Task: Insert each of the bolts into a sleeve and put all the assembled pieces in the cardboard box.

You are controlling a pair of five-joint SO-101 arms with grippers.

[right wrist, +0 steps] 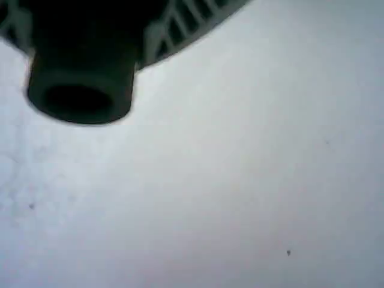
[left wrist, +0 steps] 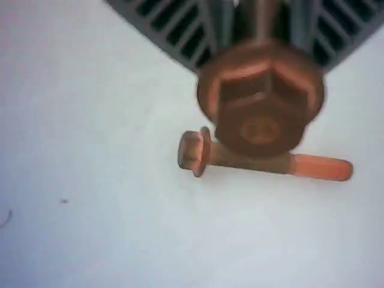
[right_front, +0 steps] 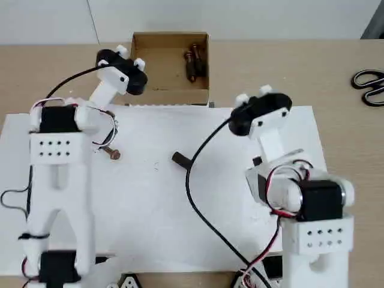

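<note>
My left gripper (left wrist: 259, 24) is shut on a copper bolt (left wrist: 261, 102), whose hex head faces the wrist camera. Just below it a second copper bolt (left wrist: 258, 161) lies flat on the white mat (right_front: 150, 216); from above this loose bolt (right_front: 112, 153) sits beside the left arm. My right gripper (right wrist: 84, 24) is shut on a black sleeve (right wrist: 81, 90), open end toward the camera, above bare mat. Another black sleeve (right_front: 180, 159) lies mid-mat between the arms. The cardboard box (right_front: 150, 66) stands at the back with assembled pieces (right_front: 193, 60) in its right side.
Scissors (right_front: 369, 85) lie on the wooden table at the far right. A black cable (right_front: 198, 198) from the right arm crosses the mat near the loose sleeve. The left arm's upper joint (right_front: 123, 72) overhangs the box's left edge.
</note>
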